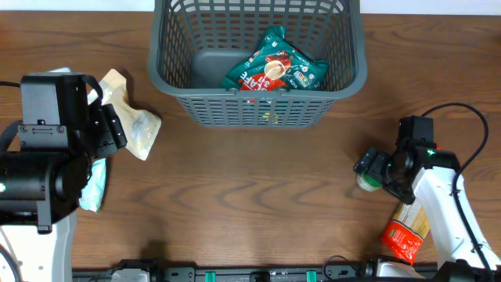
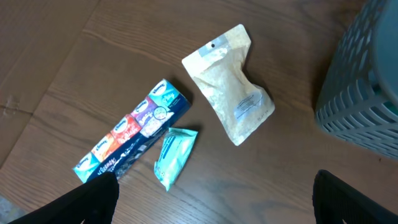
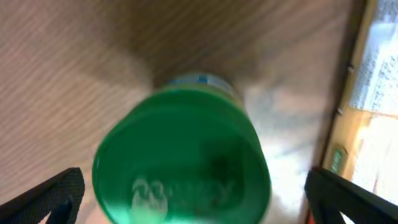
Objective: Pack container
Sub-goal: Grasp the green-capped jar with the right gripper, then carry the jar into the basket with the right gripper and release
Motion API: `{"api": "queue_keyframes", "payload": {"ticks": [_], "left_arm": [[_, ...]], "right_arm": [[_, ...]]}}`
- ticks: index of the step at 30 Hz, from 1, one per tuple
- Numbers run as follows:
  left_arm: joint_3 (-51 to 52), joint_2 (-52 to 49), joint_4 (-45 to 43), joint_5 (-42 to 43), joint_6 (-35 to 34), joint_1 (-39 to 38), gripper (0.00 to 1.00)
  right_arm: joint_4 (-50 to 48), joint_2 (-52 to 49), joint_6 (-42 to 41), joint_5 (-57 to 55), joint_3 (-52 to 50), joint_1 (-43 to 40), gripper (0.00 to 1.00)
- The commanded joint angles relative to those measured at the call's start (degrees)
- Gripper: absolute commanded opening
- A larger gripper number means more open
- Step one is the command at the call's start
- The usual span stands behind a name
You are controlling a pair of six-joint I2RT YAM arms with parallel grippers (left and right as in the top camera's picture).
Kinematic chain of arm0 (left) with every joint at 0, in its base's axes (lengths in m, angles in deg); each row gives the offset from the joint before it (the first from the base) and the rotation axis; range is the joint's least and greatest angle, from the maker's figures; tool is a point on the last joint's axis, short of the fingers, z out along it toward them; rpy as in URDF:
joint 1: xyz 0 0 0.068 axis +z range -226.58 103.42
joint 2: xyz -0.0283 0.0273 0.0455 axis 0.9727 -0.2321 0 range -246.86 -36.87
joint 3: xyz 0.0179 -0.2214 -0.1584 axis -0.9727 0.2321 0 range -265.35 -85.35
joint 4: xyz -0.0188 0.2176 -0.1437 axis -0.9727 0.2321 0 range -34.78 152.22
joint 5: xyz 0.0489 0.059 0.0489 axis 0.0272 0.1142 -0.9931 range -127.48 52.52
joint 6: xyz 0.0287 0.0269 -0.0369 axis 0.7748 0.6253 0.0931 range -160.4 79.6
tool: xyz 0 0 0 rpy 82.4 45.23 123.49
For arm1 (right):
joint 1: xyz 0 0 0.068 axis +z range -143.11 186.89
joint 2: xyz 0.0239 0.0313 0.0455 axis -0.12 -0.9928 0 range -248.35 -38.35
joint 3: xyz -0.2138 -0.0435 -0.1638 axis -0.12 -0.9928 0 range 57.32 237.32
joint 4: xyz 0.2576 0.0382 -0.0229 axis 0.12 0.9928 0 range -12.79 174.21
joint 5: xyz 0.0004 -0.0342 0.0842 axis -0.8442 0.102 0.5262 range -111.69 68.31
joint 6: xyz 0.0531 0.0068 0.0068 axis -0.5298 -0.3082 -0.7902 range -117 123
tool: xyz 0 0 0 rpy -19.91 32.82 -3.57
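The right tool point(image 1: 376, 171) hangs over a green-lidded jar point(image 3: 180, 162), fingers spread wide, the blurred lid between them with a gap on each side, so it grips nothing; nearer than the jar, a red and yellow packet point(image 1: 405, 231) lies on the wooden tabletop point(image 1: 250, 188); across the tabletop, the left tool point(image 2: 214, 190) is spread apart too and empty; ahead of it lies a long strip of many-coloured tissue packs point(image 2: 134, 138), with a small teal packet point(image 2: 174, 155) just beside it; farther on lies a pale pouch point(image 2: 231, 87), apart from both; farthest, at the middle of the far edge, stands the container point(image 1: 156, 74), with a green and red packet point(image 1: 274, 69) inside, toward its right.
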Motion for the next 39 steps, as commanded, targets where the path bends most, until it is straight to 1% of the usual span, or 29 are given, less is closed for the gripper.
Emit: {"api": "queue_keyframes", "payload": {"ticks": [1,11,19,36,38,39], "left_arm": [[0.15,-0.11,0.37,-0.13,-0.50,0.31,0.86],[0.15,-0.11,0.61,-0.13,-0.48,0.31,0.86],[0.15,-0.11,0.59,-0.15,-0.48,0.31,0.86],[0.15,-0.11,0.61,-0.17,-0.48,0.31,0.86],[0.15,-0.11,0.59,-0.15,-0.48,0.31,0.86],[0.15,-0.11,0.59,-0.15,-0.48,0.31,0.86]], "right_arm": [[-3.06,0.33,-1.05,-0.22,-2.05,-0.48,0.99],[-8.39,0.31,-1.03,-0.28,-4.24,-0.44,0.99],[-9.49,-0.04,-1.03,-2.60,-4.31,-0.44,0.99],[-13.00,-9.94,-1.03,-2.14,-4.31,-0.35,0.99],[-12.94,-10.08,-1.01,-1.44,-4.31,-0.35,0.96],[-12.94,-10.08,-1.03,-1.40,-4.31,-0.33,0.90]]}}
